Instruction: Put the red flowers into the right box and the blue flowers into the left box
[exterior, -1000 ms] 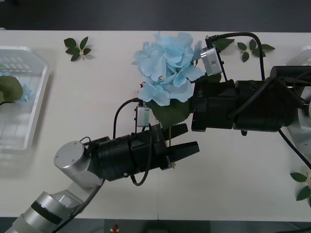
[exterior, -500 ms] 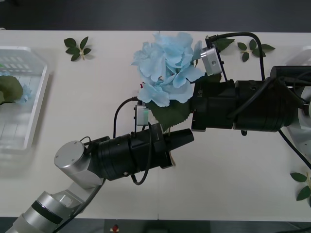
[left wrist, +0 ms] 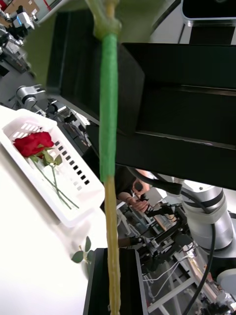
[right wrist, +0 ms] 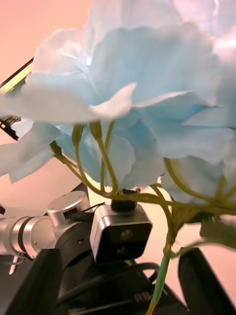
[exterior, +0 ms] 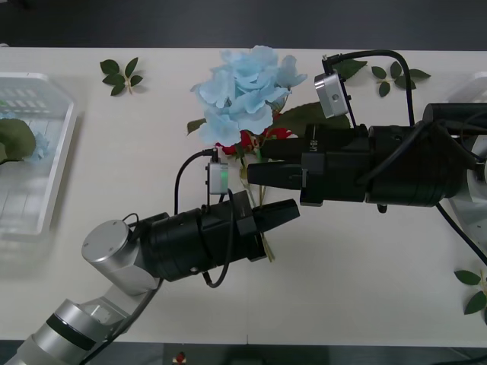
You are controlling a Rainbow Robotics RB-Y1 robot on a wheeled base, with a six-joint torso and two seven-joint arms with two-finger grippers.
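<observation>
A blue flower [exterior: 243, 87] is held up over the middle of the table. My left gripper [exterior: 283, 214] is shut on its green stem [left wrist: 108, 113], from the near left. My right gripper [exterior: 256, 166] stands open just behind it. Its black fingers [right wrist: 42, 283] are spread on either side of the stem without touching it. Red flowers [exterior: 251, 140] lie on the table under the blue bloom, mostly hidden. The left box [exterior: 59, 163] at the far left holds another blue flower [exterior: 36, 144]. The right box [left wrist: 78, 197] holds two red roses [left wrist: 33, 143].
Loose green leaf sprigs lie at the back left [exterior: 122, 76], at the back right [exterior: 396, 76] and near the right edge [exterior: 475, 289]. The two arms cross the table's middle close together. Bare tabletop lies between the left box and the arms.
My left gripper has shut on the stem. My right gripper has opened and let go. The blue bloom has swung to the left, uncovering red flowers beneath it.
</observation>
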